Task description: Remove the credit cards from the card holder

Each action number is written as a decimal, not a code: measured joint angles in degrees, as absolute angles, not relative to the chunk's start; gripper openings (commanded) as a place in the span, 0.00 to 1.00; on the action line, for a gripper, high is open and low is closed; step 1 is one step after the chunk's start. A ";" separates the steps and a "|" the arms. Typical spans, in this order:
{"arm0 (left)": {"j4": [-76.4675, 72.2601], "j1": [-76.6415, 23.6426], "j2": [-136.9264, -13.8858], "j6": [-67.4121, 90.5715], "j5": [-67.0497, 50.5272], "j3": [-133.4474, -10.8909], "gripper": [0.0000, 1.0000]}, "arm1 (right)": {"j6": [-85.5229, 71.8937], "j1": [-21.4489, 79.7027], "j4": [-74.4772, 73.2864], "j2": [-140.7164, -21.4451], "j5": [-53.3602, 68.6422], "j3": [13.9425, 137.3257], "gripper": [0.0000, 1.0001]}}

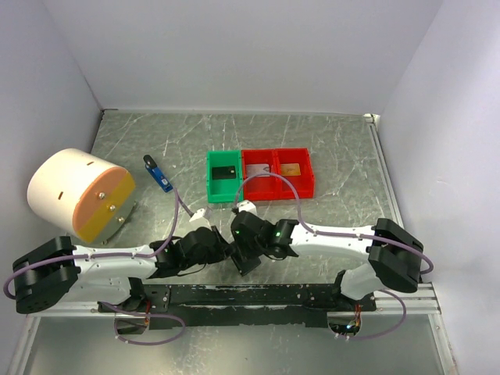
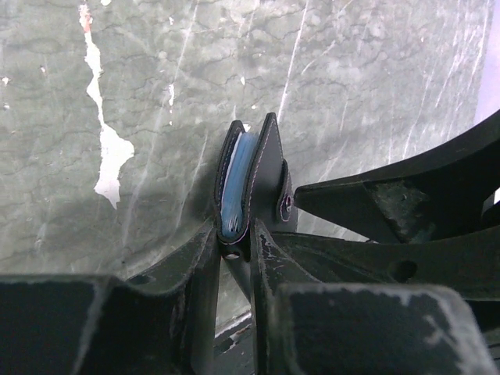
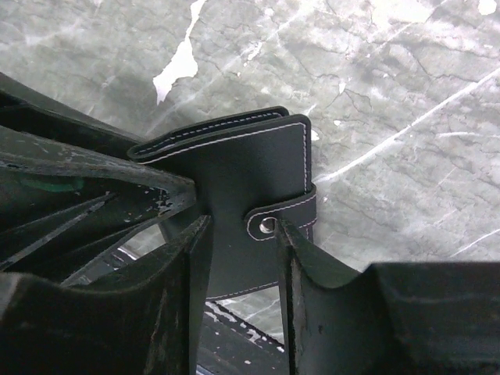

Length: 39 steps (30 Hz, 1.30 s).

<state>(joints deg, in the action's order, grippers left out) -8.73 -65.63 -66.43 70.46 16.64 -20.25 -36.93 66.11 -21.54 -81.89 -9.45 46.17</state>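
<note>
Left tool (image 2: 234,244) pinched tight on the lower edge of the card holder (image 2: 262,176), held upright over the worktop (image 2: 375,78) (blue sleeves show edge-on). Right tool (image 3: 241,228) part-open, jaws apart either side of the snap strap (image 3: 287,209).

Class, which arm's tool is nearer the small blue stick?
Left. The left tool sits diagonally right of the blue stick; the right tool lies farther right, beyond the left.

The card holder (image 3: 258,172) is matt black leather with pale stitching, a shiny metal snap stud (image 3: 268,226) and clear bluish plastic sleeves (image 2: 234,195); the worktop (image 2: 351,70) looks smooth, marbled, faintly glossy.
</note>
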 measured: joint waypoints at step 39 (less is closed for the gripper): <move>-3.18 -65.63 -66.17 69.60 17.93 -23.55 0.07 | -43.48 62.17 -20.05 -78.67 -10.66 42.65 0.15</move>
